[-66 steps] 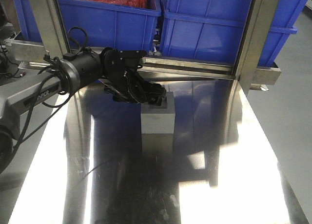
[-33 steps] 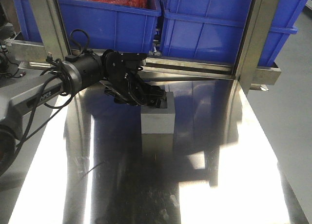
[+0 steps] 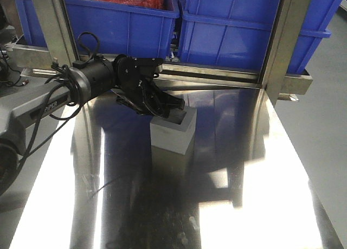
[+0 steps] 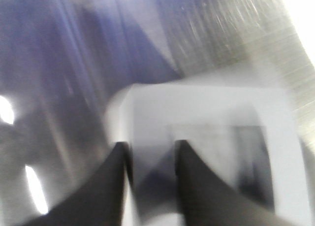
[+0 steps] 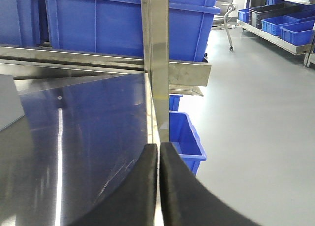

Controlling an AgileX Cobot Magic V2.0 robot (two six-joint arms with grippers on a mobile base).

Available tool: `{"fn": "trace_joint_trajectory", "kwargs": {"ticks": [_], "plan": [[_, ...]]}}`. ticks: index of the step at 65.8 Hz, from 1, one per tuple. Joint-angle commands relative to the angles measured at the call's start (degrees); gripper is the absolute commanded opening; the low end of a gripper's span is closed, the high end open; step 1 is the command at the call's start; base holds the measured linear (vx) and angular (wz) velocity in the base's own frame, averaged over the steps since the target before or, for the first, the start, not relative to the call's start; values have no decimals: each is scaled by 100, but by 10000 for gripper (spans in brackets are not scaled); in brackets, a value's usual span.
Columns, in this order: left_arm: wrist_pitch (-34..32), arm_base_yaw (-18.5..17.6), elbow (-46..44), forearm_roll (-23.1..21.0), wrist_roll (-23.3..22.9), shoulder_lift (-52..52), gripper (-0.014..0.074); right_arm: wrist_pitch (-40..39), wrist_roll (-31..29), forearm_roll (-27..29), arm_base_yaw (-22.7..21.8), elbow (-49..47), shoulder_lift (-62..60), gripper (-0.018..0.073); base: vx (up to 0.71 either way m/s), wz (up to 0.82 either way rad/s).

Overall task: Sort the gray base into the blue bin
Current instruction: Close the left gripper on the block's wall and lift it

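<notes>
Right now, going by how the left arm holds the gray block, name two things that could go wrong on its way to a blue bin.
1. The jaws pinch just one wall of the gray block, which is tilted; it may swing or slip out.
2. A metal rail and post stand between the table and the blue bin; a low lift could knock the block against them.

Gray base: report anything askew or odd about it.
The gray base is askew: turned and tipped, not square to the steel table, with the left gripper pinching one wall of its recess. Whether it clears the table is unclear.
</notes>
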Motion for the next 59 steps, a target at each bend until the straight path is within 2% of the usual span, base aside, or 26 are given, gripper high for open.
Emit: {"fn": "trace_joint_trajectory", "kwargs": {"ticks": [1,12,28,45,59], "plan": [[12,-28,-146,-9,13,-312,12,-428,-72,-31,-10,5,18,-5,0,0],[-22,-28,-158,-9,41,-343,-8,-428,-72,-31,-10,5,18,-5,0,0],[-303,-33,-27,-9,499,-862,-8,-428,-72,-31,-10,5,18,-5,0,0],[-1999,-28,1415,-2,499,-2211,-8,-428,-72,-31,-10,5,18,-5,0,0],[-2702,-28,2787,8,777,-3507,-8,-428,-72,-31,-10,5,18,-5,0,0]]}}
